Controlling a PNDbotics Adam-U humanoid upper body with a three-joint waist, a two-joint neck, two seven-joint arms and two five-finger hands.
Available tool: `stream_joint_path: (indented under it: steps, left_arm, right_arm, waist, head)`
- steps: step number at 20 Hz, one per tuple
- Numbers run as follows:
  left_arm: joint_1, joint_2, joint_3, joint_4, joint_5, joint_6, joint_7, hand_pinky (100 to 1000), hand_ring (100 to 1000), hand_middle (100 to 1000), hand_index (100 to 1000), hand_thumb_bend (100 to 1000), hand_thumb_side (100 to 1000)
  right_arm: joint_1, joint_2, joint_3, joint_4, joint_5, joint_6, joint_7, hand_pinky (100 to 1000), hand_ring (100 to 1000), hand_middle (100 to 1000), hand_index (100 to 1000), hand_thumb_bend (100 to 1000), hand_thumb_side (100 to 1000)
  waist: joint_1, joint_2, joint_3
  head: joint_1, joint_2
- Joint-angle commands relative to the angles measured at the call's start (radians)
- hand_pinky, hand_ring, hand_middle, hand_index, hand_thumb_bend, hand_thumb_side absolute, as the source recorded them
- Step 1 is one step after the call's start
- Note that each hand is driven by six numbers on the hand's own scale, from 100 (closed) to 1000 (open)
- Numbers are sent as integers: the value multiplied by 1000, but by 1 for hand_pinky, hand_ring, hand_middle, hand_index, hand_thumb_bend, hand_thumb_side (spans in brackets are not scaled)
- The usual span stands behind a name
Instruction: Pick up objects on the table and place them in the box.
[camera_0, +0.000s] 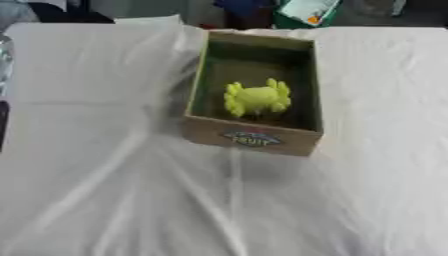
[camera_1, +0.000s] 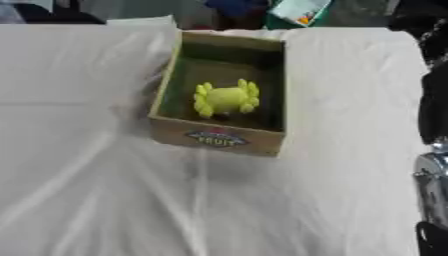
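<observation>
Our yellow-green knobbly toy (camera_0: 256, 98) lies inside the brown cardboard box (camera_0: 252, 138); we see neither hand, so cannot tell our fingers' state.

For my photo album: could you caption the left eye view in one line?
A yellow-green toy sits inside an open cardboard box on a white-covered table.

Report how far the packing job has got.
Done: a yellow-green toy lies inside the cardboard box, near its front wall. In hand: nothing; no hand shows, only part of the robot's right arm at the right eye view's right edge. Left: no other loose object shows on the white tablecloth, so the job looks finished as far as these views reach.
</observation>
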Motion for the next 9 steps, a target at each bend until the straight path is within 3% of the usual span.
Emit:
stream_joint_path:
  steps: [1, 9]
  left_arm:
    - [62, 21, 68, -65, 78, -48, 65, 479, 603, 570, 749, 100, 770]
    - [313, -126, 188, -69, 102, -347, -3, 496, 614, 593, 775, 100, 766]
  right_arm:
    - [-5, -27, -16, -20, 17, 0, -19, 809, 623, 719, 917, 100, 760]
    - [15, -36, -34, -20, 32, 2, -56, 808, 628, 726, 921, 100, 757]
  waist:
    - [0, -21, 8]
    - [-5, -15, 34]
  head:
    - [-25, 6]
    - [-68, 8]
